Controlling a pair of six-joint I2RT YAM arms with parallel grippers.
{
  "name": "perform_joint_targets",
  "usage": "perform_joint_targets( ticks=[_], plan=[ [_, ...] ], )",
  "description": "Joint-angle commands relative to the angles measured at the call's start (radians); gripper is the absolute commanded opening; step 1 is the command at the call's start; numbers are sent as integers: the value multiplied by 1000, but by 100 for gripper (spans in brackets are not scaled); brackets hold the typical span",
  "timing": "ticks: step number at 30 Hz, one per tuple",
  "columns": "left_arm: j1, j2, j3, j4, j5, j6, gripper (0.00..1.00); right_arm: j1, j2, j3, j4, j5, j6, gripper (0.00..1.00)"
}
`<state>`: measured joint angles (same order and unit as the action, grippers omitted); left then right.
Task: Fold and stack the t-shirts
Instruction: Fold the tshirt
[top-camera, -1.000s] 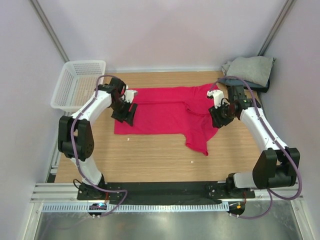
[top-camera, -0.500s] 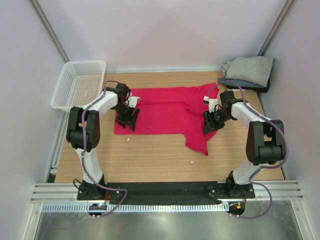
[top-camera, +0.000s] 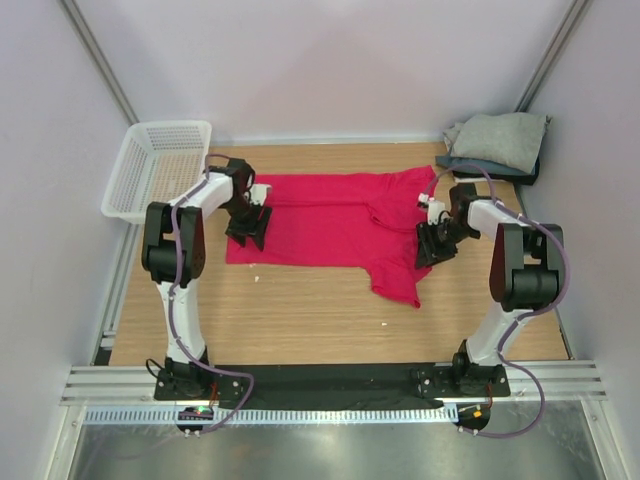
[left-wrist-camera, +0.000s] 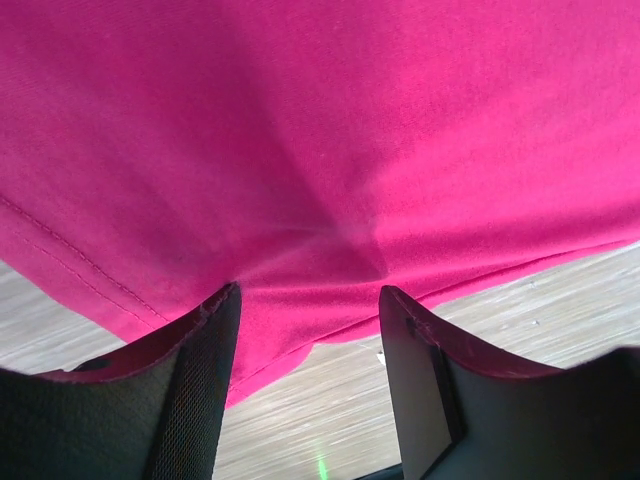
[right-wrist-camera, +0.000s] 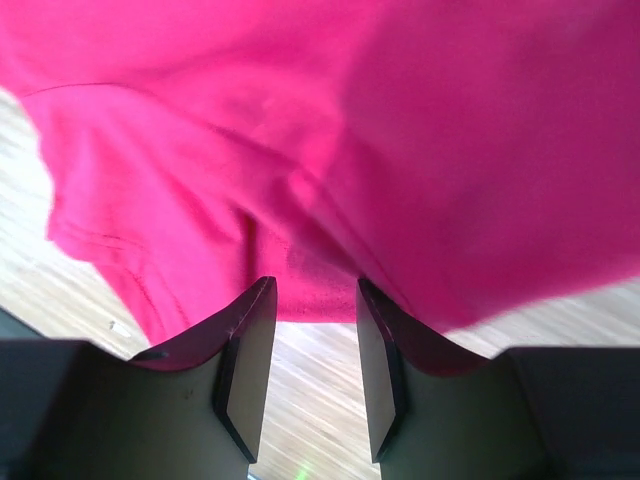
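A crimson-pink t-shirt (top-camera: 335, 225) lies spread out on the wooden worktop (top-camera: 300, 310), its length running left to right. One flap of it reaches toward the near edge, close to the right arm. The left gripper (top-camera: 247, 228) is down on the shirt's left end, by the near-left corner. In the left wrist view its fingers (left-wrist-camera: 195, 390) stand well apart, with the hemmed edge of the cloth rumpled into a soft ridge in the gap; they do not clamp it. The right gripper (top-camera: 432, 245) sits at the shirt's right edge, above the flap. In the right wrist view its fingers (right-wrist-camera: 245, 370) are parted by a narrower gap. The tips meet the bunched pink cloth, and bare wood shows between them lower down.

Farther back, a white mesh basket (top-camera: 128, 175) stands at the far left corner, overhanging the worktop's edge, and wood shows through its floor. At the far right corner a folded grey shirt (top-camera: 500, 138) rests on a dark blue-grey shirt (top-camera: 478, 166).
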<state>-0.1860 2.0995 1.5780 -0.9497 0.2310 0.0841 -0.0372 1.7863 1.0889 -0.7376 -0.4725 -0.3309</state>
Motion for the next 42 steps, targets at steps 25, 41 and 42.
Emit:
perform_joint_targets(
  ticks=[25,41,42],
  plan=[
    [-26,-401,-59,57,48,6,62,-75,-642,-157,-69,41,-617,44],
    [-26,-343,-90,85,-53,6,61,68,-1034,-583,-169,-89,-1238,45],
    [-26,-342,-93,83,-55,6,61,79,-1076,-593,-169,-94,-1244,45]
  ],
)
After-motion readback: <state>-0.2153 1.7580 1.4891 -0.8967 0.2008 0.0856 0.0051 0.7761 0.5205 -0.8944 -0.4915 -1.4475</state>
